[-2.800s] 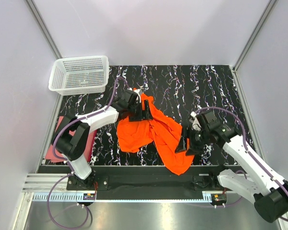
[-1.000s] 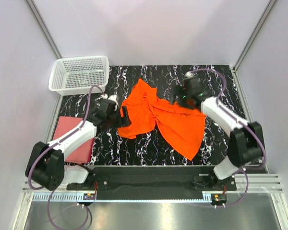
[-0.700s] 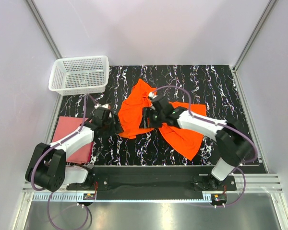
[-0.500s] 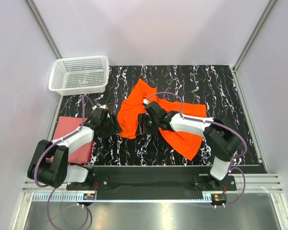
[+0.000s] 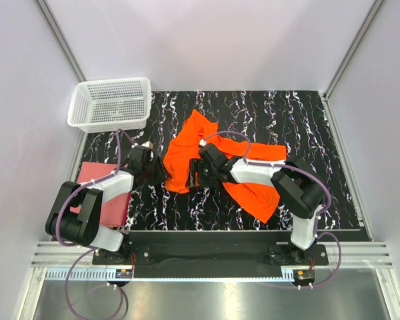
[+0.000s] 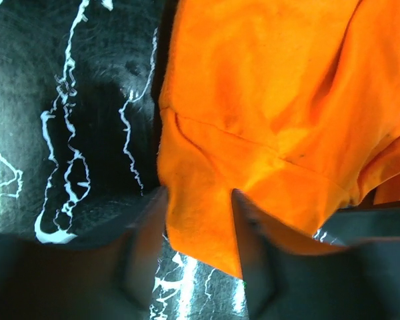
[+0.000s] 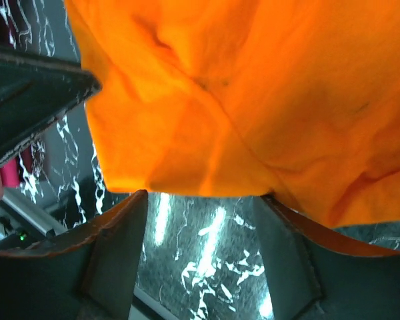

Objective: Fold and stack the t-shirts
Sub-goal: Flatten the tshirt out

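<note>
While the black, white-veined counter sits within pale lilac walls, the orange t-shirt lies crumpled at its middle, where the left gripper and right gripper, well apart a second ago, now straddle one hem, jaws parted.

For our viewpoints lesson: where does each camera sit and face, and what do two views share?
Top external: above and behind, looking down on table, left arm, right arm, orange shirt.
Left wrist: on left arm, looking down past left pincer at shirt's edge.
Right wrist: likewise, past right pincer.
Shared: both wrist views show that orange shirt.
</note>
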